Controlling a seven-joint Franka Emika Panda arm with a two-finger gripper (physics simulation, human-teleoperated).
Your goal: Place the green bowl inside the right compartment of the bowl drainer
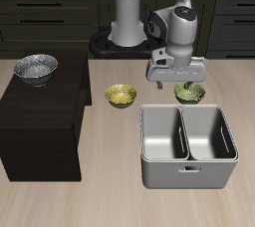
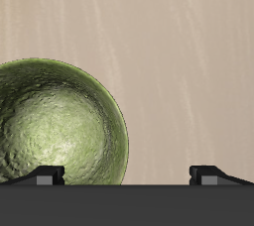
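The gripper [image 1: 185, 84] hangs over the green bowl [image 1: 189, 94], jaws spread and empty; the bowl sits on the desk [image 1: 110, 196] just behind the bowl drainer [image 1: 188, 174].

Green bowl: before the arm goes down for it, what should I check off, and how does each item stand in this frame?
1. Green bowl upright on the table: ok.
2. Gripper above the bowl: ok, though the wrist view shows the bowl off to one side of the jaws.
3. Jaws open: ok, both tips spread apart.
4. Nothing held: ok.
5. Right compartment of the bowl drainer empty: ok.
6. Yellow bowl apart from the green one: ok.
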